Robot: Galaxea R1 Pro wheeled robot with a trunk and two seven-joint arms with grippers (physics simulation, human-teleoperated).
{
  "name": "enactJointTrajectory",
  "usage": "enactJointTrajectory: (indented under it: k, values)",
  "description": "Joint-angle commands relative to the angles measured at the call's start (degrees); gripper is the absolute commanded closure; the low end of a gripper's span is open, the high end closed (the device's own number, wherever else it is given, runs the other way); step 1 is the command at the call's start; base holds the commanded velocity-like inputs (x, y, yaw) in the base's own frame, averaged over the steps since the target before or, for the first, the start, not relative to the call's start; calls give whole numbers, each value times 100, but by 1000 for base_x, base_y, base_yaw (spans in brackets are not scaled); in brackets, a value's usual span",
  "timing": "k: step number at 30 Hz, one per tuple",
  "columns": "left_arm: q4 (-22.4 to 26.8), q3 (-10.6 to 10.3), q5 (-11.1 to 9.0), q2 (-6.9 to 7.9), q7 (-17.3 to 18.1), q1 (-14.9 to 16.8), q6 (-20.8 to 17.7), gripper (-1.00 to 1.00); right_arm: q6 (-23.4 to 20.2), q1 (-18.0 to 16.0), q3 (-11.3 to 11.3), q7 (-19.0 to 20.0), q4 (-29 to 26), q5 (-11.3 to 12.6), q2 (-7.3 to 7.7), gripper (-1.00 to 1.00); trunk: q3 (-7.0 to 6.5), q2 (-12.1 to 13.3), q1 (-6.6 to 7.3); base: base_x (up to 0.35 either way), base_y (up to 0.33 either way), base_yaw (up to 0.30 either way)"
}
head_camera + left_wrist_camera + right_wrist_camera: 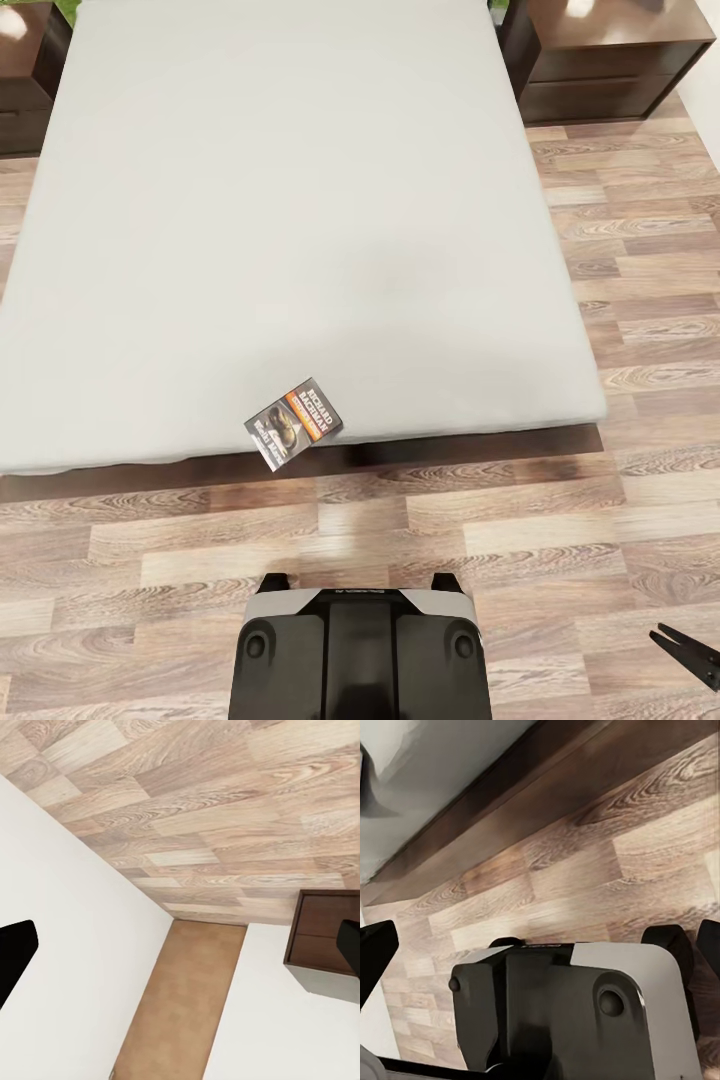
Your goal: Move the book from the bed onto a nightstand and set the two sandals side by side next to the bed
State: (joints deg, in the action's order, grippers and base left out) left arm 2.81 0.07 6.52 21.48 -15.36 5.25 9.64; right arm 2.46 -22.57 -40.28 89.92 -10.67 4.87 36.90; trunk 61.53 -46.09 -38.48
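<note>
Paperback, dark-covered with an orange band (294, 424), lies skewed at the pale-grey mattress's (300, 200) near edge, ahead-left of the right gripper (688, 652), whose fingers stand apart, empty.

Bedroom: bed (300, 200), nightstand (610, 60), wood floor (600, 540)

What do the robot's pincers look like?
Their fingers are plain black and flat with angled tips. The right pincer shows two pointed black fingers above the wood floor. In the left wrist view, one black finger has a slanted end. No cables or markings show.
</note>
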Motion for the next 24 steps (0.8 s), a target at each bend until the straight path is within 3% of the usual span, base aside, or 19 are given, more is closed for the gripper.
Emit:
enactJointTrajectory:
  k: [1,12,24]
  values:
    - [-7,3,60,-1,-30,2,12,-100,8,-1,25,8,7,50,9,-100,3,-4,-1,-15,0,0]
    - [-9,4,60,-2,-10,2,9,-100,-164,-8,-19,8,-2,50,16,-100,3,-4,-1,-23,0,0]
    - [-9,2,67,-3,72,2,2,-100,-972,-254,-7,8,-481,49,-85,-100,3,-4,-1,-22,0,0]
